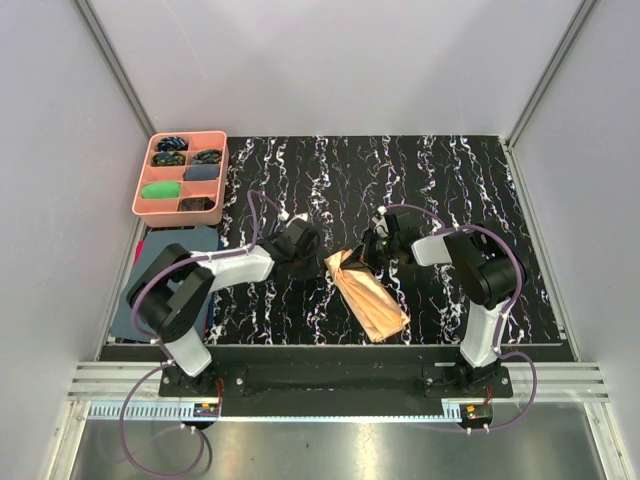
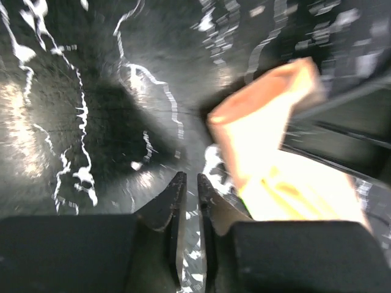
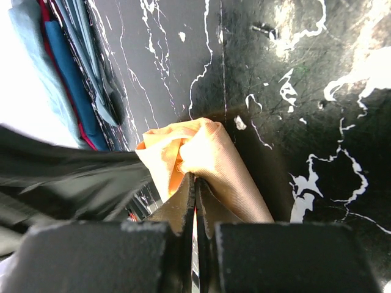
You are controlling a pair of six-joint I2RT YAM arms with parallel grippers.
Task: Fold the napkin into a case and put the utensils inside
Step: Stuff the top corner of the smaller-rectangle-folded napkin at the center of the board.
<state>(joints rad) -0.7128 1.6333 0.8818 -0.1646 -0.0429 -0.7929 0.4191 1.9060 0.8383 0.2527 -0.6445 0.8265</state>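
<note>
Right gripper (image 3: 195,183): fingers pressed together, pinching bunched end of napkin (image 3: 208,152) right at tips. Left gripper (image 2: 190,183): barely parted, thin slit, nothing in it; view blurred. Napkin just ahead and right of its tips, not touching. Napkin is narrow folded strip on table (image 1: 450,200), far end between grippers, rest trailing back toward bases. Judgement: light, limp, glossy, likely slippery; layers may slide apart if dragged. Best hold: folded edge or corner, all layers pinched. Utensils in sight at upper left of right wrist view. Tray (image 1: 188,135) far beyond left gripper.

white walls (image 1: 330,60) | black white-veined tabletop (image 1: 430,175) | aluminium rail (image 1: 340,386) at near edge
</note>
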